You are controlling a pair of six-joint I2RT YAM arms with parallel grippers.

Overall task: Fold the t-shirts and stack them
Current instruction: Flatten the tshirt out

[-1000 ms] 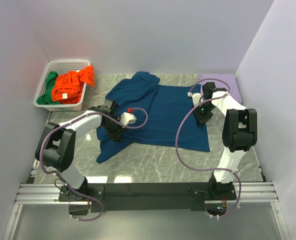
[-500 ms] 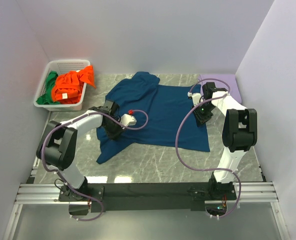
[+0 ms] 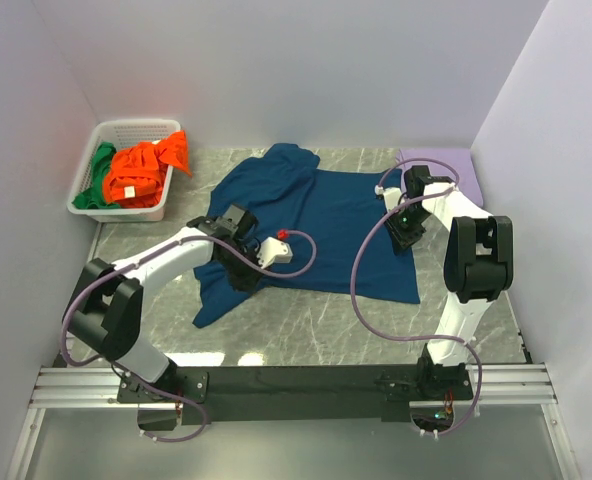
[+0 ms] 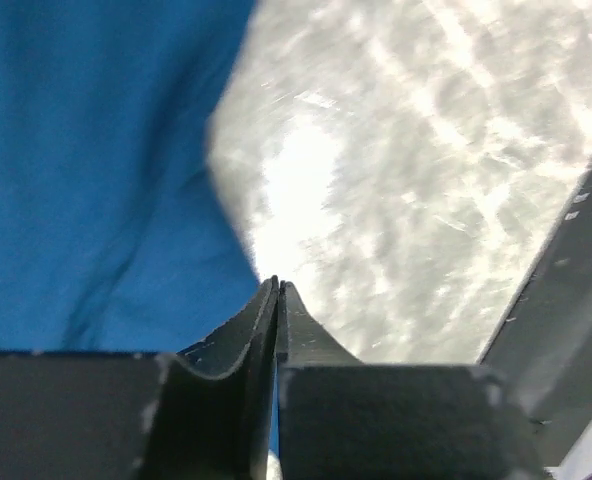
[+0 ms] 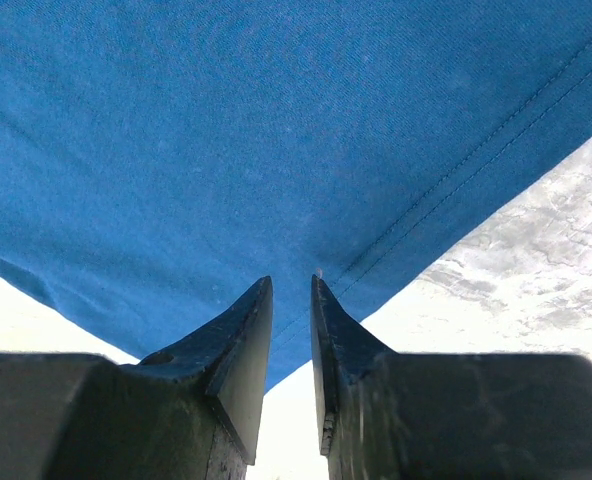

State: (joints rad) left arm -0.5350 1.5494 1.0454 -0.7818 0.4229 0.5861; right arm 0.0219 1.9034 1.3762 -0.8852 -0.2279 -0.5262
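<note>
Far-left corner of tabletop [image 3: 306, 335]: white slotted basket [image 3: 162, 129] holding green t-shirt [image 3: 98, 176] and orange t-shirt [image 3: 144, 170], the orange spilling over the right rim.

Left pincer [image 4: 277, 284]: fingers pressed together above the left near edge of the navy t-shirt [image 3: 326, 215], cloth edge running beneath the tips. Its cable loops over the cloth beside the wrist.

Navy t-shirt lies spread across the middle of the tabletop, collar end toward the far edge, left part rumpled under the left arm.

Right pincer [image 5: 291, 282]: narrow gap between fingers, tips down at the shirt's right edge by the stitched hem; nothing seen pinched.

Far-right corner: lavender cloth [image 3: 446, 160], partly behind the right arm.

Versus a second ago: left wrist has swung right and nearer (elbow drawn toward the left edge). Right arm and baskets' contents unchanged.
</note>
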